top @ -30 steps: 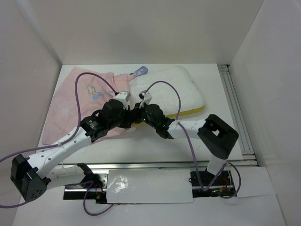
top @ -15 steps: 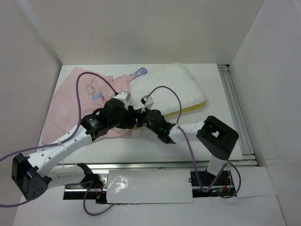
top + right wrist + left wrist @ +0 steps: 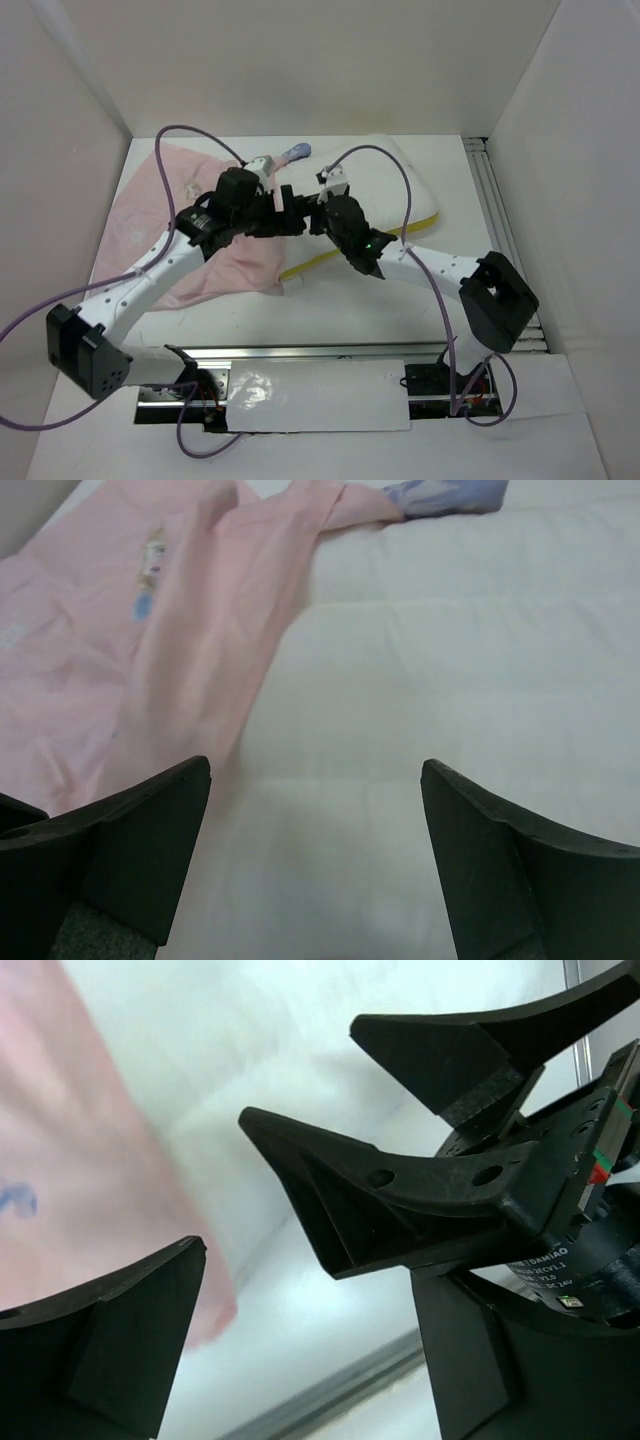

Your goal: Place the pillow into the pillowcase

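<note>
Left hand (image 3: 282, 197) and right hand (image 3: 315, 820) hang with jaws wide, holding nothing, close together where the pillowcase (image 3: 150, 215), spread toward the worktop's (image 3: 400, 300) left edge, overlaps the pillow (image 3: 385, 190) lying toward the far right corner. Whether the pillow's end is inside the cloth or only under it is unclear. Best to pinch the open hem's top layer only, hands apart, and draw it rightward.

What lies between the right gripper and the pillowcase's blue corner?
Right wrist view: only bare white pillow stretches from the open right gripper to the blue corner of the pillowcase.
</note>
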Robot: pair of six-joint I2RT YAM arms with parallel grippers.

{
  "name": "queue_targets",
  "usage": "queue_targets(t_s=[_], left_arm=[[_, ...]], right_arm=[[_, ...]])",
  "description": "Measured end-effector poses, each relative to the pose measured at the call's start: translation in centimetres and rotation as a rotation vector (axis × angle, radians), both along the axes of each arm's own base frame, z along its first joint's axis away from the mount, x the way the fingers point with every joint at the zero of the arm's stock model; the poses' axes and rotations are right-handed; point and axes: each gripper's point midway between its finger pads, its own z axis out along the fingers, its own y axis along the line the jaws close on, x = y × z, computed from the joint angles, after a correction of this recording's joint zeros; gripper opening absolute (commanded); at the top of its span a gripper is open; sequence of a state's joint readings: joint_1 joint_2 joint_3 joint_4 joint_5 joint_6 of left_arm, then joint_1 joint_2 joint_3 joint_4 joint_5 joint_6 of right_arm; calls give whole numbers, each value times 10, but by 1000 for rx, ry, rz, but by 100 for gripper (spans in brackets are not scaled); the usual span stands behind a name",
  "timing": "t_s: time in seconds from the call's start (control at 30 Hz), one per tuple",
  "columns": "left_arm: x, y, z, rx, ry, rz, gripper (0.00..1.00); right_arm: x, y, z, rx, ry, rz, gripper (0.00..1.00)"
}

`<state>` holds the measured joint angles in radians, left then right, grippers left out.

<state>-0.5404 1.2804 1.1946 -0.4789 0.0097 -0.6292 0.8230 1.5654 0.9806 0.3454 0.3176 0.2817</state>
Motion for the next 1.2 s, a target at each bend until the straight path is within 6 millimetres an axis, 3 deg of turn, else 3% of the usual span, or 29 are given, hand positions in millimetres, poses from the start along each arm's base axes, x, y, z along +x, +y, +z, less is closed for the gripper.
queue_targets(t_s=[0.1, 0.13, 0.23, 0.37, 0.43, 0.5, 0.57, 0.63, 0.83, 0.97, 1.2], left_arm=[[33, -12, 2, -9, 5, 2, 94], [44, -14, 1, -3, 7, 5, 94], [79, -12, -8, 29, 8, 48, 94], [128, 62, -59, 192, 78, 279, 93], [140, 95, -91, 263, 142, 370, 93], [141, 111, -120, 310, 209, 403, 89], [142, 109, -138, 331, 250, 394, 88], [147, 102, -143, 340, 251, 376, 86], [153, 82, -140, 354, 207, 273, 83], [157, 60, -142, 358, 162, 171, 83], [157, 6, -130, 403, 62, 14, 83]], right_arm=[[29, -17, 1, -59, -3, 3, 94], [47, -27, 0, -75, 1, -13, 95], [84, -44, -9, -119, 24, -16, 95], [139, -106, -25, -141, 64, -91, 95], [155, -137, -33, -154, 75, -160, 97], [160, -162, -50, -172, 103, -215, 97], [158, -171, -69, -186, 140, -228, 95], [154, -173, -89, -195, 179, -225, 94], [139, -174, -104, -149, 188, -227, 91], [103, -185, -105, -106, 223, -272, 90], [21, -195, -103, -109, 296, -327, 90]])
